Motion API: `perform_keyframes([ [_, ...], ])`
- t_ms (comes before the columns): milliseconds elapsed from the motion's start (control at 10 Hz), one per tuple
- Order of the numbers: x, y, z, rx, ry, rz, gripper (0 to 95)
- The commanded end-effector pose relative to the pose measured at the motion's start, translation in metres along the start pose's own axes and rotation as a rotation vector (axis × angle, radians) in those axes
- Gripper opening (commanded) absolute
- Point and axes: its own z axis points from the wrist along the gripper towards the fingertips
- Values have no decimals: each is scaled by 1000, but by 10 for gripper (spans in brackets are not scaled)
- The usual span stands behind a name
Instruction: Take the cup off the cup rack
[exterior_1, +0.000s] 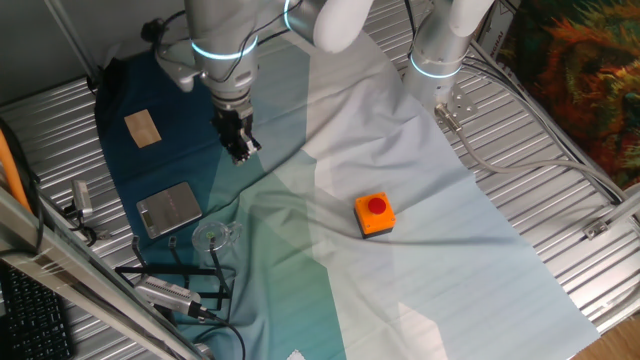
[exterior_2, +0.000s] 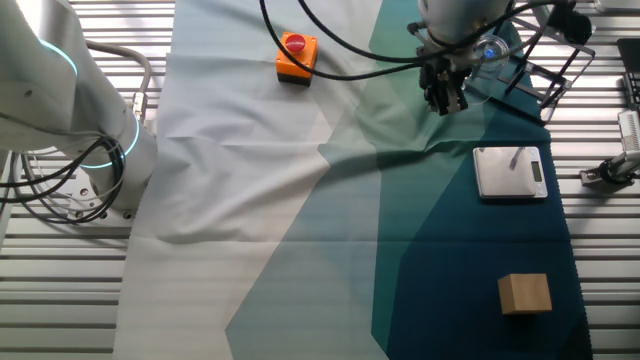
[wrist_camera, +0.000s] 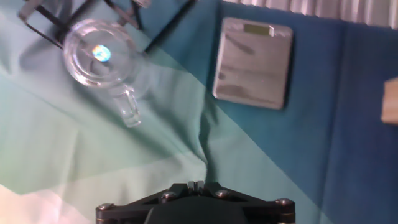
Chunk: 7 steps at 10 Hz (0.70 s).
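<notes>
The cup (wrist_camera: 96, 53) is a clear glass with a handle, seen from above at the upper left of the hand view. It sits at the edge of the black wire cup rack (wrist_camera: 42, 23); I cannot tell whether it rests on the rods. My gripper (wrist_camera: 194, 185) is shut with nothing in it and hovers above the cloth, well short of the cup. In one fixed view the gripper (exterior_1: 240, 142) hangs above and behind the cup (exterior_1: 213, 236) and the rack (exterior_1: 180, 275). In the other fixed view the gripper (exterior_2: 443, 96) is just left of the cup (exterior_2: 490, 50) and the rack (exterior_2: 548, 75).
A flat grey metal scale (exterior_1: 168, 208) lies beside the cup. A wooden block (exterior_1: 142, 127) sits further back on the dark cloth. An orange button box (exterior_1: 375, 214) stands mid-table. A silver cylindrical tool with cables (exterior_1: 165, 295) lies by the rack. A second arm's base (exterior_1: 440, 60) stands behind.
</notes>
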Motion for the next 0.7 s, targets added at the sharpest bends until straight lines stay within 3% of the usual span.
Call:
perform_keyframes([
  [100, -6, 7, 2, 10, -41, -132, 0],
  [200, -10, 11, 4, 10, -44, -170, 0],
  [700, -29, 22, 15, -17, -117, -264, 0],
])
